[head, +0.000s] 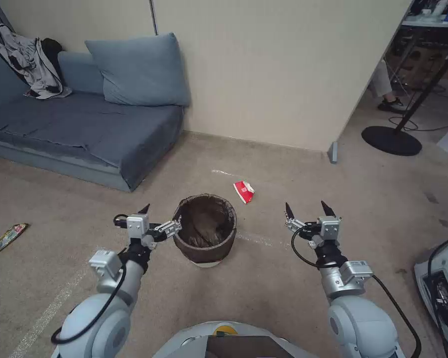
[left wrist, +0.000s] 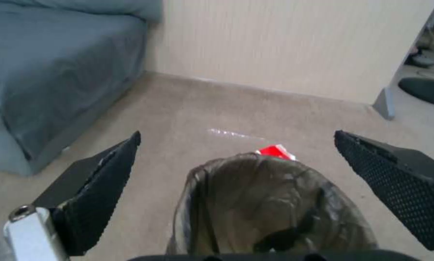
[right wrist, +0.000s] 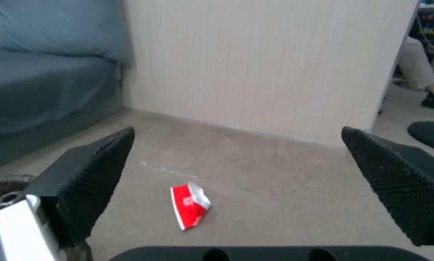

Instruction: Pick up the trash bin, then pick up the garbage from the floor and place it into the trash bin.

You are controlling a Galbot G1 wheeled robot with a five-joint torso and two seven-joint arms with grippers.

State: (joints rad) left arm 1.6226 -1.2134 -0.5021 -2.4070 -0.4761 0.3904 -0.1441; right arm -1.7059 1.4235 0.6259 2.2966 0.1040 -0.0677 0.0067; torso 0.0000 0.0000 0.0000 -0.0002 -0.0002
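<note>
**My two pincers spread wide either side of a lined bin on the carpet**

I look down from my head camera at a beige carpet point(head: 264, 293). Just below the centre of the frame stands the bin point(head: 204, 227), a small round white bucket with a dark bag folded over its rim. It stands upright on the carpet, and I can see crumpled bag lining inside.

My left pincer point(head: 154, 219) sits left of centre, just beside the bin's left rim. Its fingers are spread apart and pinch nothing. From my left wrist camera, the two black textured fingers point(left wrist: 100, 195) frame the lower corners of the picture, with the bin's open mouth point(left wrist: 270, 203) low in the middle between them.

My right pincer point(head: 307, 210) sits right of centre, apart from the bin, at about the same height in the frame. Its fingers are also spread wide and hold nothing.

A red packet point(head: 243, 191), crumpled, with a white patch, lies flat on the carpet just above and to the right of the bin, near it but not touching. In my right wrist camera the packet point(right wrist: 190, 206) lies low in the middle of the picture, between my spread fingers point(right wrist: 396, 188).

A flat yellow-green wrapper point(head: 5, 240) lies at the far left edge of the head view, well apart from the bin.

A blue sofa point(head: 74, 129) fills the upper left, with a blue cushion point(head: 139, 69) leaning at its end. A cream wall point(head: 283, 69) rises across the upper middle.
</note>
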